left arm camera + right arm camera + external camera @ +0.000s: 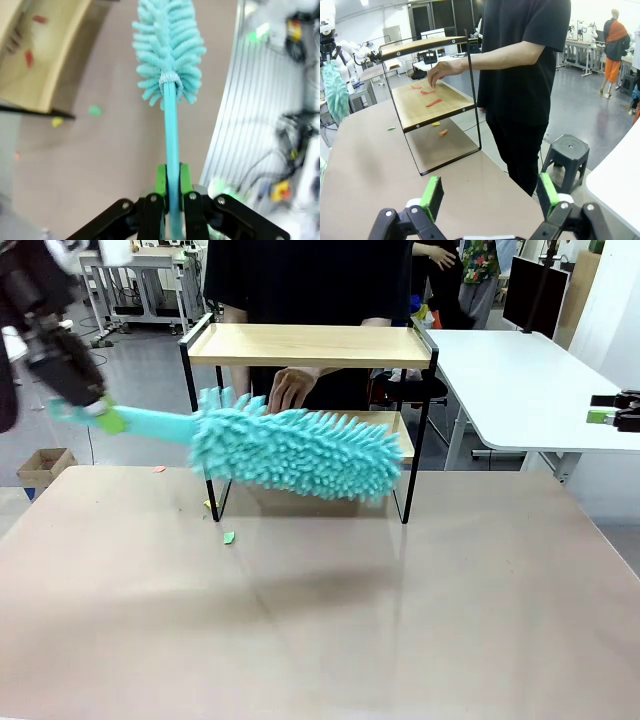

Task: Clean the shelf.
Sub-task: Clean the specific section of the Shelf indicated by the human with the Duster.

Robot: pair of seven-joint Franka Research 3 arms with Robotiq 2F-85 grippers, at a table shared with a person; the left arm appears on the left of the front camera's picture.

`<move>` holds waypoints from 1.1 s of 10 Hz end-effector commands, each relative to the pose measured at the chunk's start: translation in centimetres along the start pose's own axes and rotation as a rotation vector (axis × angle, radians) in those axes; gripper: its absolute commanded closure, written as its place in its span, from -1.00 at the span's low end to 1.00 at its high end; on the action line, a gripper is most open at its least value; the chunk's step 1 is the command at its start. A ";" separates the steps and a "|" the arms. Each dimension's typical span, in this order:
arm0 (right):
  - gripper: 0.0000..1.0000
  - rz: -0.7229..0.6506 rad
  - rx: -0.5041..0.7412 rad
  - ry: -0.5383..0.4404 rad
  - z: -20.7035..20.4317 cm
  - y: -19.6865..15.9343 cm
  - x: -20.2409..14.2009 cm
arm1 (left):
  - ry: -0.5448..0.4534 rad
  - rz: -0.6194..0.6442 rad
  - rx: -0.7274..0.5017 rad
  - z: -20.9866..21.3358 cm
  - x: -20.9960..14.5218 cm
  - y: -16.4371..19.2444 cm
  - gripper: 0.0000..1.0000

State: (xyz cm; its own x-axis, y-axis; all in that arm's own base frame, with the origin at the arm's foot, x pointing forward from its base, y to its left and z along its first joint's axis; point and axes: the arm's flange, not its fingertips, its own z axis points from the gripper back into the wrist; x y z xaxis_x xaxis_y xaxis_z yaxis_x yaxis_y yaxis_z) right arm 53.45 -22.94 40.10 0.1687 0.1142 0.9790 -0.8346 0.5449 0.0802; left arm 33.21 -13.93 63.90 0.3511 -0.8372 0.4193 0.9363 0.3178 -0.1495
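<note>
The shelf (310, 345) stands at the far edge of the desk (320, 640), near its middle – two light wooden boards in a thin black frame. Its lower board carries several red paper scraps (434, 102). A person's hand (437, 75) reaches in between the two boards, above those scraps. Beneath the shelf, a yellow scrap (436, 124) and an orange scrap (443, 132) lie on the desk. A green scrap (228, 537) lies just in front of the shelf's left legs.

The left gripper (170, 180), above the desk's far left corner, has its fingers (161, 180) pressed onto the handle of a turquoise duster (300, 450). The fluffy head hangs in the air in front of the lower tier, blurred.

The right gripper (490, 192) – fingers (432, 197) spread wide, nothing between them – sits at the desk's right edge, well apart from the shelf.
</note>
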 end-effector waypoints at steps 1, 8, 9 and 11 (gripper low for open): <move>-1.00 0.007 0.001 -0.001 -0.2 0.1 0.4 | -0.116 0.172 0.055 -2.8 3.2 -2.0 0.74; -1.00 0.007 0.001 -0.001 -0.2 0.1 0.4 | -0.120 0.310 0.125 -5.2 6.9 -3.3 0.74; -1.00 0.007 0.001 -0.001 -0.2 0.1 0.4 | -0.109 0.344 0.131 -5.8 7.4 -3.5 0.74; -1.00 0.007 0.001 -0.001 -0.2 0.1 0.4 | -0.123 0.462 0.211 -7.4 9.4 -4.9 0.74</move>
State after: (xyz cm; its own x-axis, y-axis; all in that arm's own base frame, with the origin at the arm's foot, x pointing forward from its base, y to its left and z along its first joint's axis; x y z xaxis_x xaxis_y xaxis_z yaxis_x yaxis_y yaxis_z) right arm 53.45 -22.94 40.10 0.1686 0.1143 0.9790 -0.8346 0.5451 0.0801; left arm 32.30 -25.31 62.07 0.6691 -0.5866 0.4563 0.7163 0.6727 -0.1857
